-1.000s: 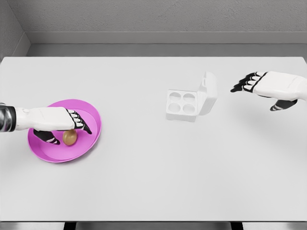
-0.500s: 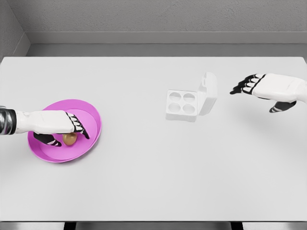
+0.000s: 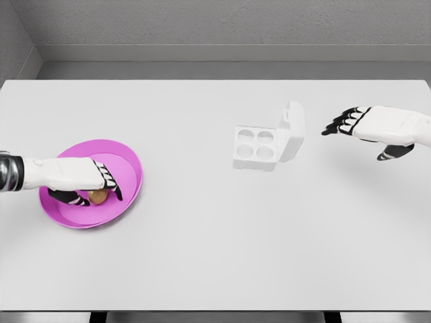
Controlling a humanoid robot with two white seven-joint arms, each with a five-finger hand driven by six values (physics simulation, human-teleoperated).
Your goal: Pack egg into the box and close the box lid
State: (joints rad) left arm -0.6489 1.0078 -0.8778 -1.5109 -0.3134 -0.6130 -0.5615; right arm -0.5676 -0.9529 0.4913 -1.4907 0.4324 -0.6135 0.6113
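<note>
A wide white worktop (image 3: 202, 249) fills the room in front of me. A pink plate (image 3: 128, 176) sits on it toward the left side. Well apart, right of the middle, a white box (image 3: 256, 149) rests with its lid (image 3: 292, 131) standing open.

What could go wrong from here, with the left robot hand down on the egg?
1. The left robot hand covers most of the egg in the pink plate, so the grip cannot be confirmed; it could slip or roll away.
2. The box lies far across the table; a loose hold may drop the egg on the way.
</note>
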